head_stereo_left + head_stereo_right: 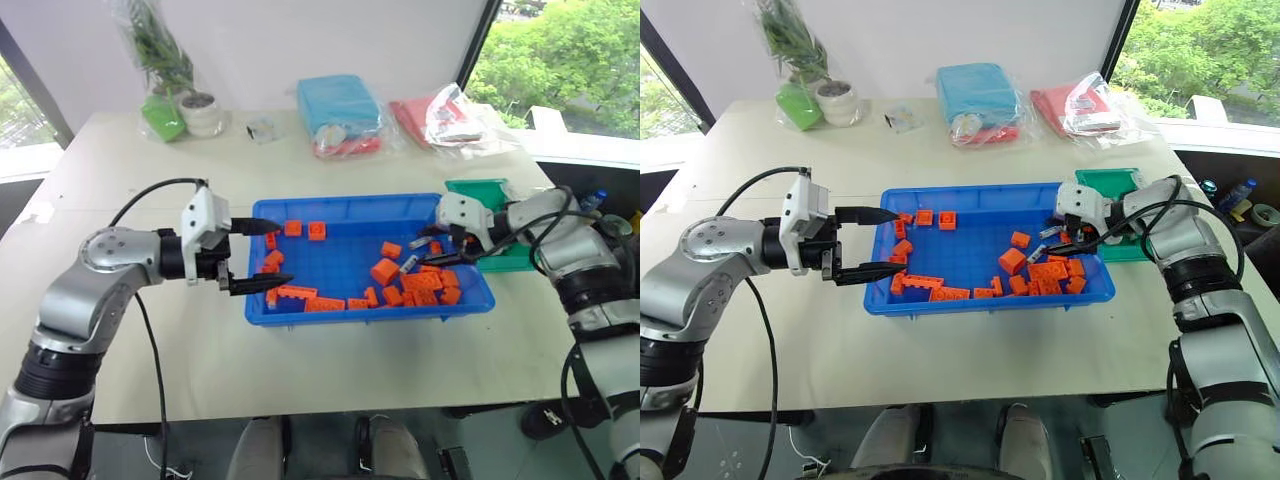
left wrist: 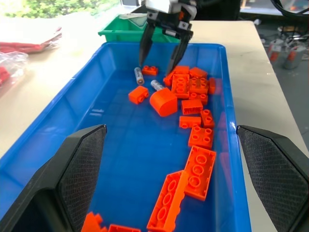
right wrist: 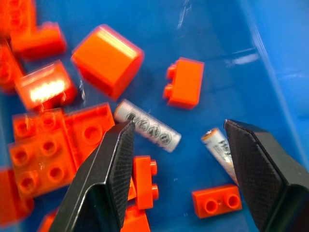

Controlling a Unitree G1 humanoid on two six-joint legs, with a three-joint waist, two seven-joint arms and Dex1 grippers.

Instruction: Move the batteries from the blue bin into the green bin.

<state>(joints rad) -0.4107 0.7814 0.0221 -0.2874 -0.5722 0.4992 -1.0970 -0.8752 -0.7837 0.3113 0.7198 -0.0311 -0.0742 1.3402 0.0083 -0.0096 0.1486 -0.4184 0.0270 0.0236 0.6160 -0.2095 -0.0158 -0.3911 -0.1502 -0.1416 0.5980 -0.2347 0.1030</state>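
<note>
Right wrist view shows the right claw (image 3: pixel 178 164) with its two fingers apart and empty, hanging over the blue bin (image 1: pixel 330 215), and two batteries (image 3: pixel 147 125) lie on the bin's floor between orange bricks (image 3: pixel 107 59), one just beside each fingertip. Left claw (image 1: pixel 268 254) is also spread wide and holds nothing, at the end of the blue bin far from the green bin (image 1: pixel 485 190). The green bin stands on the counter (image 1: pixel 300 160), touching the blue bin's far corner behind the right claw.
</note>
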